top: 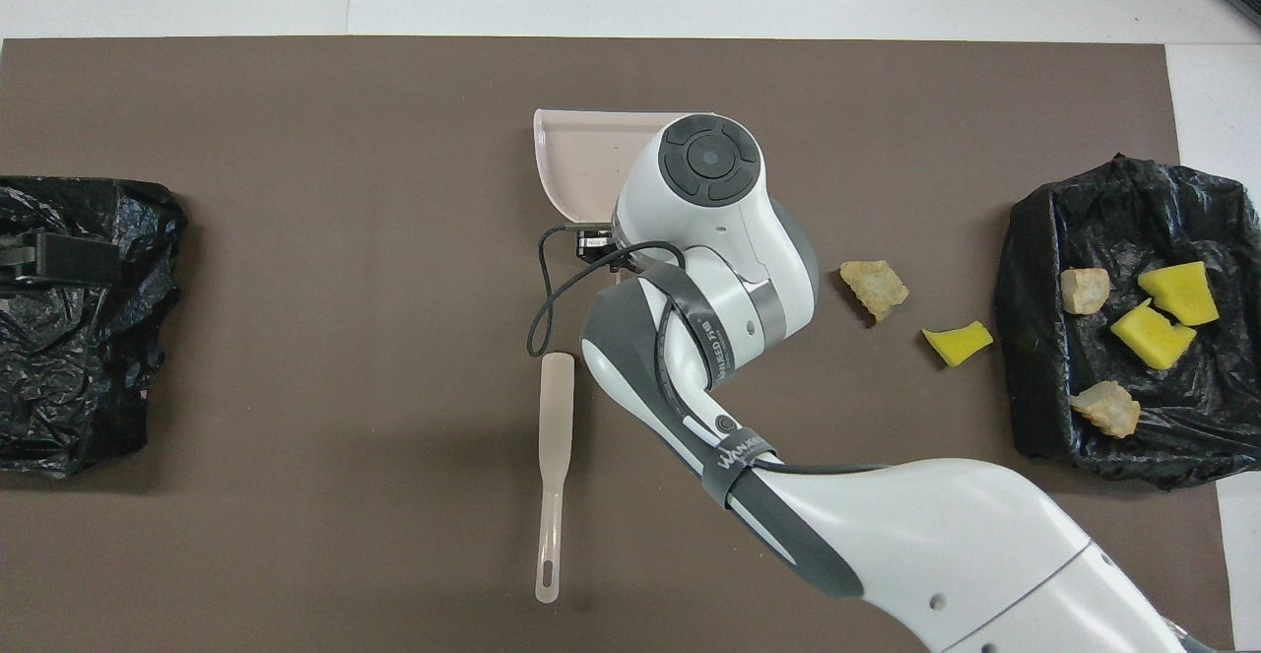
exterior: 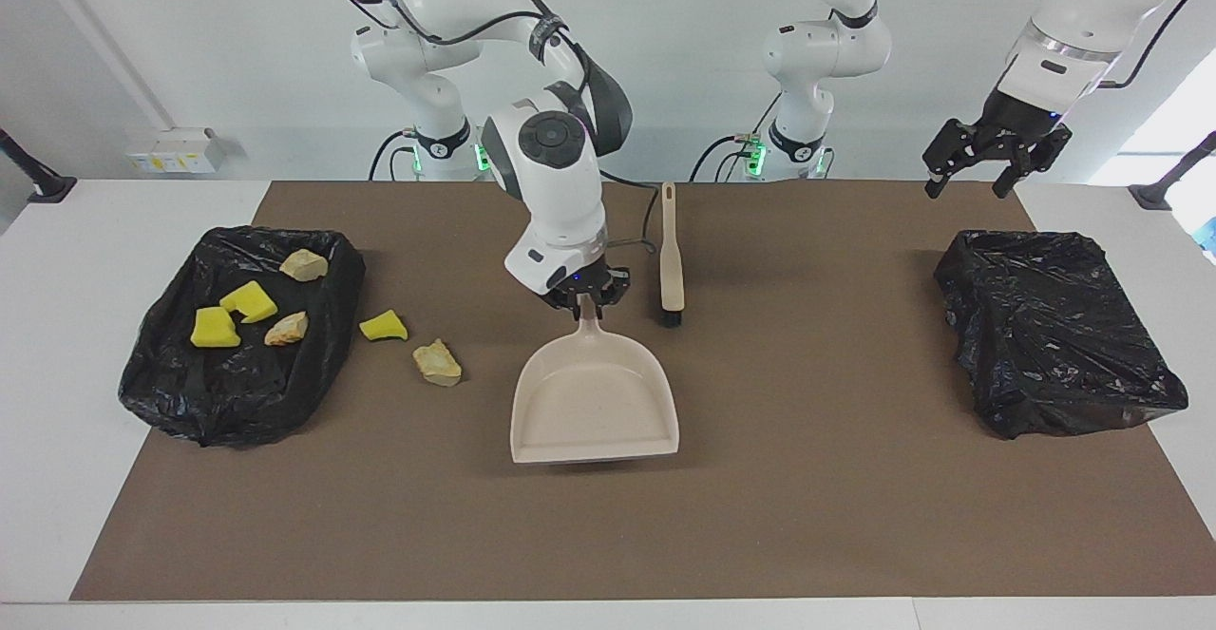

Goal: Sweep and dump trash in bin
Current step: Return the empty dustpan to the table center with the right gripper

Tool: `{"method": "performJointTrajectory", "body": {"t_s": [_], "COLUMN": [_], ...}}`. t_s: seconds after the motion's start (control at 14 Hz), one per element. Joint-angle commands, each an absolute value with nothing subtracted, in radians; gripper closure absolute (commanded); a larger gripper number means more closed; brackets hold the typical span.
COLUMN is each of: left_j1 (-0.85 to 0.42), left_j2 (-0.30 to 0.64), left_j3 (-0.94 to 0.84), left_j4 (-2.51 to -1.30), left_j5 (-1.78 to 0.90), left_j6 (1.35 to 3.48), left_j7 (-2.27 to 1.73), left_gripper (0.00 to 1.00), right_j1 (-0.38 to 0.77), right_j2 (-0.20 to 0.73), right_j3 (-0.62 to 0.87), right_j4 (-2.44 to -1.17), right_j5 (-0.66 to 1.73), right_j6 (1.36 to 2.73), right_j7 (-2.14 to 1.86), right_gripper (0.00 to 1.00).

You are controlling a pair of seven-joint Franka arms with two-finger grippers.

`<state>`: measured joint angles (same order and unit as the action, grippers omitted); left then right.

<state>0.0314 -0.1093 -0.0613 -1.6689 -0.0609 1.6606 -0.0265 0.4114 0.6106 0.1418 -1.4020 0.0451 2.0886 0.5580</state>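
Note:
My right gripper (exterior: 587, 301) is shut on the handle of the beige dustpan (exterior: 594, 404), which sits flat and low over the mat's middle with its mouth turned away from the robots. The beige brush (exterior: 672, 259) lies beside that gripper, toward the left arm's end. Trash lies in the black-lined bin (exterior: 161, 392) at the right arm's end: two yellow sponge bits (exterior: 216, 328) and two beige stones (exterior: 303, 265). A green-yellow sponge bit (exterior: 383, 326) and a beige stone (exterior: 437, 364) lie on the mat between bin and dustpan. My left gripper (exterior: 969, 174) waits open, raised.
A second black-lined bin (exterior: 1054, 335) stands at the left arm's end of the brown mat (exterior: 807, 516). In the overhead view my right arm (top: 709, 269) covers most of the dustpan (top: 576, 156) and the mat just nearer the robots.

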Motion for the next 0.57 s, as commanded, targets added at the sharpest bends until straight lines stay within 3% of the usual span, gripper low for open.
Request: {"method": "performJointTrajectory", "body": {"t_s": [0.0, 0.07, 0.14, 0.5], "left_j1": [0.038, 0.038, 0.038, 0.035], "left_j2": [-0.117, -0.117, -0.117, -0.107], "left_j3": [-0.067, -0.067, -0.067, -0.067], "left_j4": [-1.689, -1.689, -1.689, -1.687], "left_j5": [-0.051, -0.051, -0.051, -0.051], "left_j6": [1.703, 1.703, 1.703, 1.73], "left_j7": [-0.017, -0.017, -0.017, -0.026], "left_gripper": [0.0, 0.0, 0.0, 0.0], "right_j1": [0.42, 0.42, 0.423, 0.425], "right_j2": [0.649, 0.649, 0.649, 0.582], "right_j3": [0.141, 0.141, 0.141, 0.141], "right_j4": [-1.362, -1.362, -1.361, -1.365], "right_j5": [0.063, 0.06, 0.051, 0.029], "right_j6": [2.105, 2.105, 2.103, 2.099], "right_j7": [0.565, 0.554, 0.546, 0.546], "right_gripper": [1.0, 0.64, 0.01, 0.0]}}
